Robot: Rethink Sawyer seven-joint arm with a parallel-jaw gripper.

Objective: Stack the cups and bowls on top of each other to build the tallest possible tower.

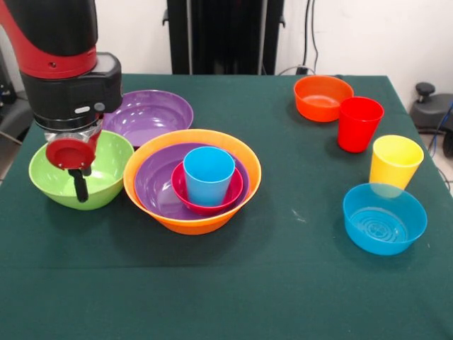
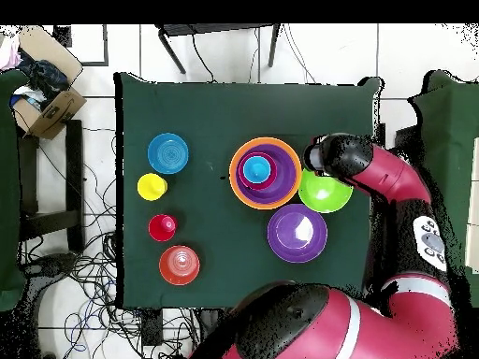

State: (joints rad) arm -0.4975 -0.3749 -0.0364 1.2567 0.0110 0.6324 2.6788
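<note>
The tower (image 1: 191, 216) is a large orange bowl holding a purple bowl (image 1: 152, 185), a small pink-red bowl (image 1: 205, 204) and the blue cup (image 1: 209, 173). My gripper (image 1: 79, 180) hangs over the lime green bowl (image 1: 110, 185), just left of the tower, its tip above the bowl's near rim. The second purple bowl (image 1: 152, 113) lies behind. At the right stand the small orange bowl (image 1: 322, 98), red cup (image 1: 359, 124), yellow cup (image 1: 395, 161) and small blue bowl (image 1: 384, 218). In the overhead view the arm covers the far edge of the green bowl (image 2: 327, 194) beside the tower (image 2: 238, 182).
The dark green table (image 1: 226, 283) is ringed by floor with cables. A black stand (image 1: 223, 35) rises behind it. A cardboard box (image 2: 42, 93) sits off the table's corner in the overhead view.
</note>
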